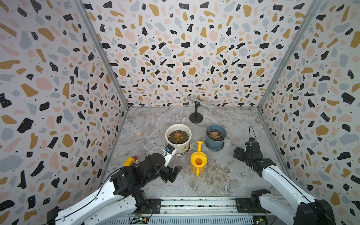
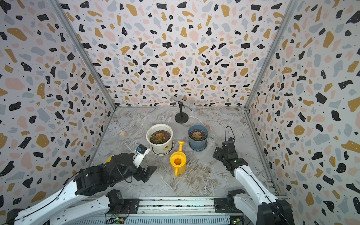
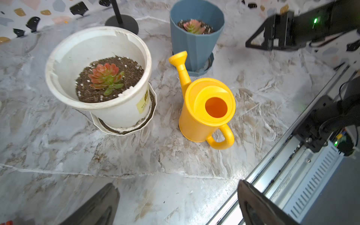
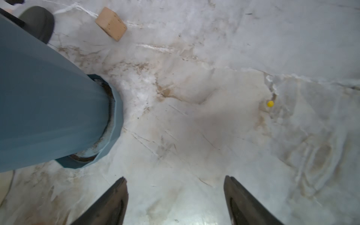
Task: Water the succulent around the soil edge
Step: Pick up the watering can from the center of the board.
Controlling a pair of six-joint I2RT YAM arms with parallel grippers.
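A: How do the jaws of the left gripper (image 3: 176,184) stand?

B: Spread wide. In the left wrist view its two dark fingers (image 3: 101,206) frame only bare marble table (image 3: 58,155). They grip nothing and touch nothing.

A: And the right gripper (image 4: 174,177)?

B: Parted as well. The right wrist view shows both its fingers apart with only table between them. The blue pot (image 4: 48,107) in its saucer (image 4: 116,116) stands near, off to one side, and the fingers are clear of it.

A: Where is the watering can (image 1: 198,162)?

B: Upright on the table, free of both arms, just in front of the gap between the white pot (image 1: 183,149) and the blue pot. Its spout (image 1: 200,144) points toward the back wall and ends close to the blue pot. Its handle (image 1: 197,172) faces the rail (image 1: 194,203). In both top views the left gripper is raised beside the can on its left, apart from it. The right gripper sits to the right of the blue pot.

A: The plants?

B: A red-green succulent (image 3: 106,78) sits mid-soil in the white pot and a pink succulent (image 3: 194,26) in the blue one. Both pots are upright.

A: Anything else?

B: A microphone (image 1: 200,102) on a stand behind the pots, a wooden block (image 4: 111,23) and a tiny yellow bead (image 4: 270,103) on the table
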